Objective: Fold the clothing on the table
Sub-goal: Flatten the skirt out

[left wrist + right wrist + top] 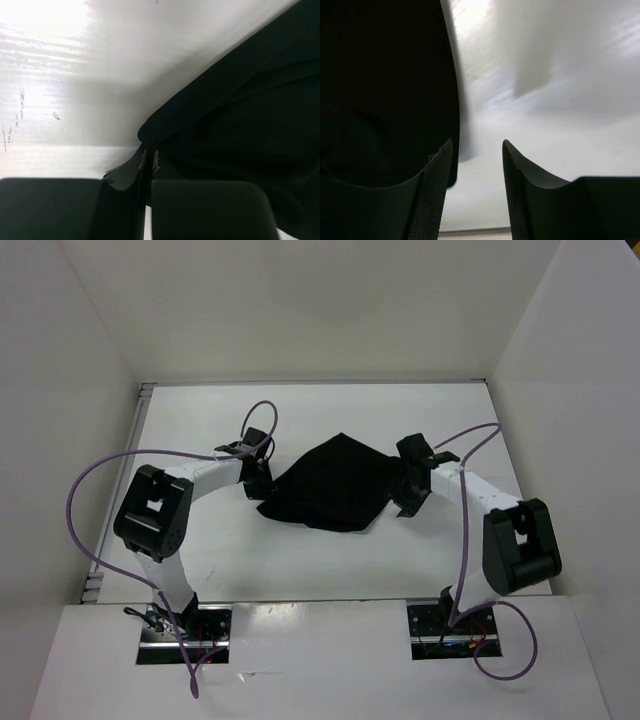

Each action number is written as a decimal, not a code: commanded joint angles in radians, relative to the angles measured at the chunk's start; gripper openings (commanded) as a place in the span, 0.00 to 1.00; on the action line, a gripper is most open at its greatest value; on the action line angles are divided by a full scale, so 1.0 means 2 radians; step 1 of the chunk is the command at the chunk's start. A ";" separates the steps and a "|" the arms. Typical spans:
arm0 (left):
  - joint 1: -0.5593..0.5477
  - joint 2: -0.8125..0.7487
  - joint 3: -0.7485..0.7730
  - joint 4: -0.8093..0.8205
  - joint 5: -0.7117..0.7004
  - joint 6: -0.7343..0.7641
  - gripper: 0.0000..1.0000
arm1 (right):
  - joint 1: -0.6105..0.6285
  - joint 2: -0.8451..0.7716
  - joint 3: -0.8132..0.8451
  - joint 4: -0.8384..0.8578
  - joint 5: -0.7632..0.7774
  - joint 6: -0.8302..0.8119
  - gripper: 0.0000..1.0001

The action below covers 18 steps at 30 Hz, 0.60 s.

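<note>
Clothing [335,485] lies in the middle of the table [200,420]. It is a soft black heap with one corner poking toward the top of the picture. It is not flat and not neat. I see bumps and creases, and its edges run crooked. To me it looks like a bundle, not a tidy fold.

At the left side of the heap, the left gripper [258,472] is down at the cloth's edge. In the left wrist view its two fingers [210,210] are pressed together with almost no gap. The black edge comes right up to their tips. I think it has pinched a bit of the clothing there, but it is too dark to see how much.

At the right side of the heap, the right gripper [408,490] sits low by the other edge. In the right wrist view its fingers [432,190] stand apart, with white table showing between them. The clothing is just beside the finger at the left of that frame. Nothing is in the gap, so it holds nothing.

One side looks grabbed and the other is not. I would say most of the folding is left to do. The right gripper needs a hold, then the cloth must be laid over itself and smoothed.
</note>
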 commanded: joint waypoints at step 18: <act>-0.001 -0.055 -0.071 0.007 0.108 -0.010 0.00 | -0.010 0.088 0.148 0.132 -0.015 -0.113 0.00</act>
